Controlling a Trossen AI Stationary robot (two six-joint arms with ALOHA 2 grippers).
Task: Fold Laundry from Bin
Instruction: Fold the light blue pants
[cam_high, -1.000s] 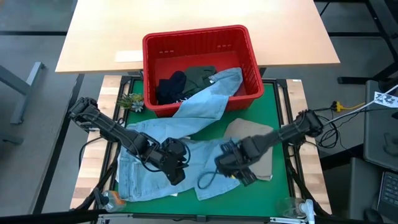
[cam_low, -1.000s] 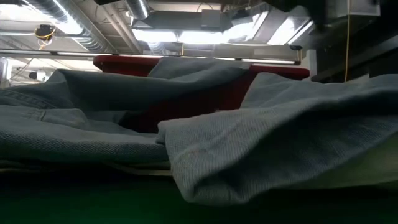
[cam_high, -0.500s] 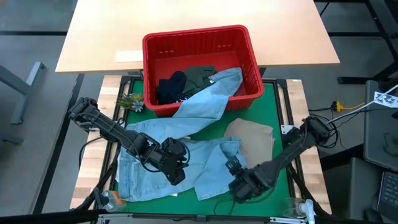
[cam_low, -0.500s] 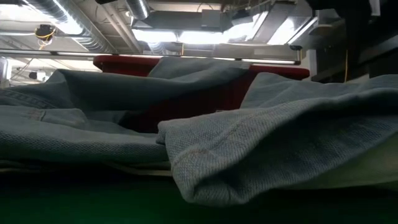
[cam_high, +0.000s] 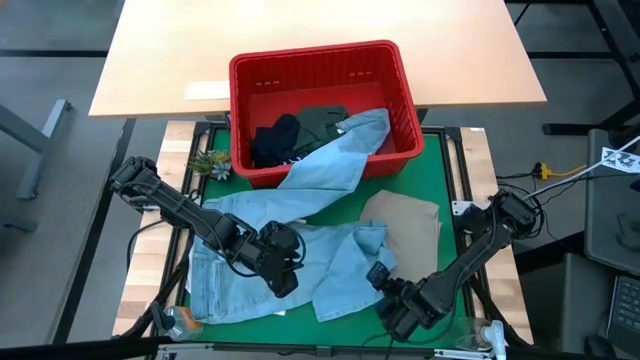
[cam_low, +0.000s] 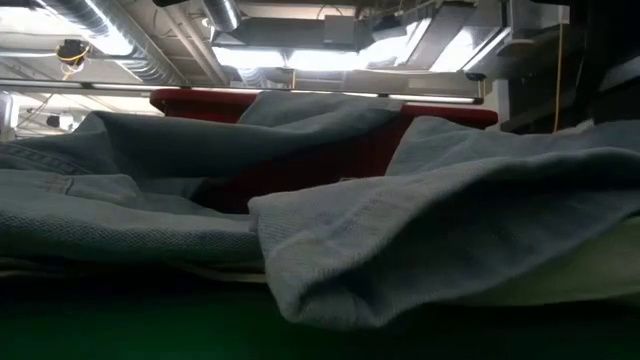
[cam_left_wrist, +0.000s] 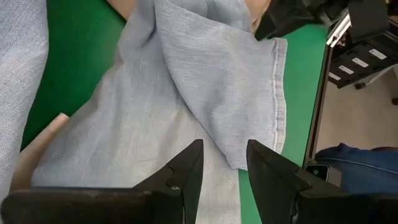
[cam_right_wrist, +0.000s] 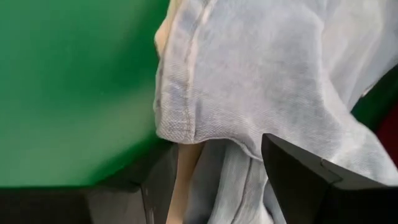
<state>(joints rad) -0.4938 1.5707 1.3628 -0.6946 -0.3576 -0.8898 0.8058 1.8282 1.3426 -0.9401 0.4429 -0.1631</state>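
Light blue jeans spill from the red bin over its near rim onto the green mat, their waist at the near left. Dark navy and olive garments lie in the bin. A beige cloth lies at the right, partly under the jeans. My left gripper hangs open above a jeans leg. My right gripper is open and low at the jeans' near right hem corner, with one finger on each side of it. My right gripper comes slanting down from the near right at the jeans' hem corner, its open fingers on either side of the cloth, which lies on the mat over a beige layer. Whether the fingers touch the denim, I cannot tell.
A light wooden table stands behind the bin. A small green sprig lies left of the bin, and a clear object sits at the near right corner. Metal frame rails edge the mat. Bare mat lies beside the hem.
My right gripper has swung from the middle of the mat toward the near edge, has come down and has rolled, ending at the jeans' near right hem corner. In the low view the nearest denim fold has bulged slightly.
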